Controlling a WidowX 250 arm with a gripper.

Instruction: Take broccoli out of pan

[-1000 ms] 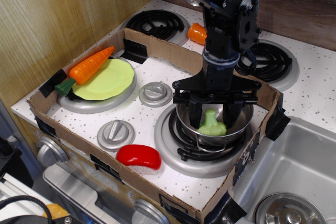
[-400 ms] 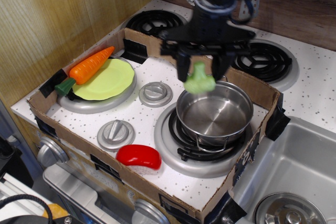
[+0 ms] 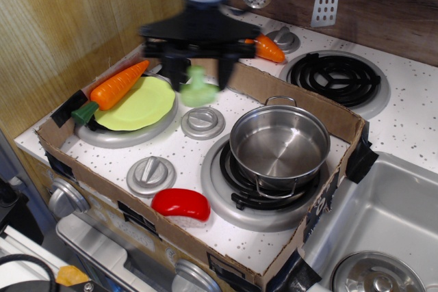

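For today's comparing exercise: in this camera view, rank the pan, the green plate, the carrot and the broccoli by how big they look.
1. pan
2. green plate
3. carrot
4. broccoli, held raised in the gripper, so nearness may alter its apparent size.

Bright, even light falls from above, leaving only soft, short shadows on the speckled white counter. The gripper and the arm above it are smeared by motion blur, and the broccoli between the jaws is soft-edged, while everything resting on the counter stays sharp. The pan carries bright glare on its rim and mirror reflections inside.
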